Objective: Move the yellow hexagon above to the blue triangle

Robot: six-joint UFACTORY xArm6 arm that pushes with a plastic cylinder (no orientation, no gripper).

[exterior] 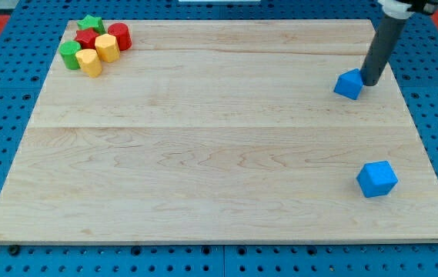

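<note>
Rod end, my tip, touches the blue triangle at its 3 o'clock side; no tool fitted. Yellow hexagon sits in the cluster at the worktop's 10 o'clock corner, beside the red cylinder.

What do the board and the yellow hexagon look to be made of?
Board: looks like pale wood with visible grain lines and plank seams, matte finish. Yellow hexagon: solid even colour with a slight sheen, probably painted wood or plastic; the picture cannot settle which.

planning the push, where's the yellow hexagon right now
The yellow hexagon sits in the block cluster at the view's top left, between the red cylinder and the other yellow block.
</note>
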